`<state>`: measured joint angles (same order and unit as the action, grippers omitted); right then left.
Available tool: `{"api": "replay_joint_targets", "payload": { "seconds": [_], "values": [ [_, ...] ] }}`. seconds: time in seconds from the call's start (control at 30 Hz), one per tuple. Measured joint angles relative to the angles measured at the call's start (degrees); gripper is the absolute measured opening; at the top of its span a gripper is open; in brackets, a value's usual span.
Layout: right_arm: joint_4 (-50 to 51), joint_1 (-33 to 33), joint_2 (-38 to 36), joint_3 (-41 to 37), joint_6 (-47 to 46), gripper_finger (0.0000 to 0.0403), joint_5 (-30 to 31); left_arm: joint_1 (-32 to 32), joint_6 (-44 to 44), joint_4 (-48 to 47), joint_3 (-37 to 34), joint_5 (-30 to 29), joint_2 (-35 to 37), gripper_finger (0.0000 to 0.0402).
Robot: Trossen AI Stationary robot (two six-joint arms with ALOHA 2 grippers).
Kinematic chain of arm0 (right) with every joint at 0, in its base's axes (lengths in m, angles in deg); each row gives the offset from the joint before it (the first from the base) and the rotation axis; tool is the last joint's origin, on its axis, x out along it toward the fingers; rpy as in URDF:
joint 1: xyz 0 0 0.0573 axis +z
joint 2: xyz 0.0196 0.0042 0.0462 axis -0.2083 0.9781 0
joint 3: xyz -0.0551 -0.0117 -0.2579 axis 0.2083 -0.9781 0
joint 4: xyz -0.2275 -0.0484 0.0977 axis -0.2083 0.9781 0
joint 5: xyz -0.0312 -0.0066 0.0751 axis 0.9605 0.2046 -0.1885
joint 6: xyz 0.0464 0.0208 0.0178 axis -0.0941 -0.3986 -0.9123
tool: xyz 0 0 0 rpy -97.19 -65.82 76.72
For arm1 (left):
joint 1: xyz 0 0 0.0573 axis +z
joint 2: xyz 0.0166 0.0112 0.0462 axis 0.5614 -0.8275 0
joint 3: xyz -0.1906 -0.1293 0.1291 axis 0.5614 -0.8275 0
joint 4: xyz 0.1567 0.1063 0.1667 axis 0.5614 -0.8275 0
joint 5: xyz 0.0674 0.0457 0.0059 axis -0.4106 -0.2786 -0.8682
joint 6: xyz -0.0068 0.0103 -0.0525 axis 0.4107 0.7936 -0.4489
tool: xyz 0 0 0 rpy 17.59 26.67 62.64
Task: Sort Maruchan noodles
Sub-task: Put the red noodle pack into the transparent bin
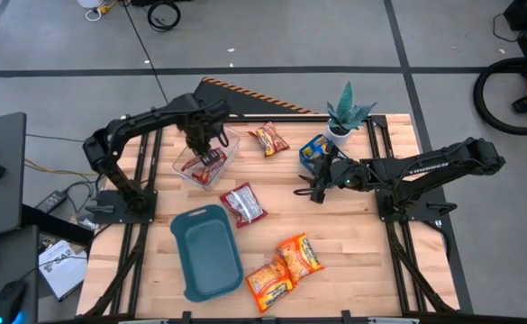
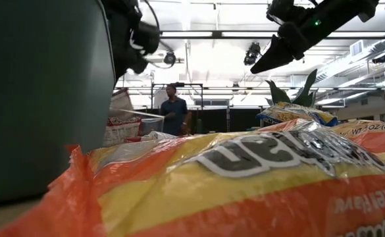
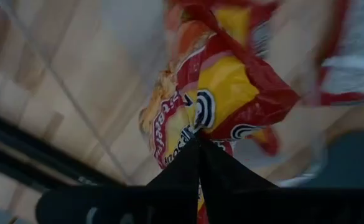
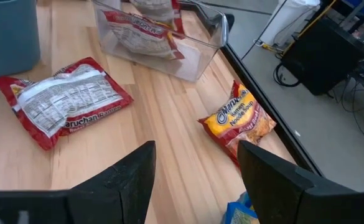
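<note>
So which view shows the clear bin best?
The high view: the clear bin shows whole, with red packets inside and the left gripper over it. The right wrist view shows one end; the low view only a sliver; the left wrist view just its wall.

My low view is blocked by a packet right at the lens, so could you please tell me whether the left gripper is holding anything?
Observer: Yes. The left gripper has its jaws shut on a red-and-yellow packet.
Operator: Thank you. Where is it holding that?
Observer: Above the clear bin.
Operator: And the right gripper, please?
Observer: The right gripper is empty with its jaws open, near the blue packet.
</note>
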<state>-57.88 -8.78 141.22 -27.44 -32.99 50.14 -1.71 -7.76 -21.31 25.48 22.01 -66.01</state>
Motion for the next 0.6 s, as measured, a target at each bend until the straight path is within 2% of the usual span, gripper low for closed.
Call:
{"api": "replay_joint_targets", "payload": {
  "seconds": [0.1, 0.23, 0.4, 0.5, 0.6],
  "values": [
    [0.0, 0.0, 0.0, 0.0, 0.0, 0.0229, -0.6, 0.3, -0.1, 0.1, -2.2, -3.3, -0.1, 0.0028],
    [-0.5, 0.0, 0.0, 0.0, -0.1, 0.0221, -1.5, -0.7, -0.2, 0.4, -2.4, -4.9, 0.1, 0.0083],
    [-0.6, -0.1, 0.0, 0.0, 0.4, 0.021, -1.5, -2.3, 3.0, -0.2, 2.8, -7.9, 0.5, 0.016],
    [-1.2, -0.5, 0.0, 0.0, 1.0, 0.0206, -1.5, -3.2, 6.2, 4.9, 6.6, -9.4, 0.5, 0.0189],
    [-1.3, -0.8, 0.0, 0.0, 1.0, 0.0204, -1.5, -4.9, 9.2, 14.1, 7.3, -9.3, 0.5, 0.0197]
  ]
}}
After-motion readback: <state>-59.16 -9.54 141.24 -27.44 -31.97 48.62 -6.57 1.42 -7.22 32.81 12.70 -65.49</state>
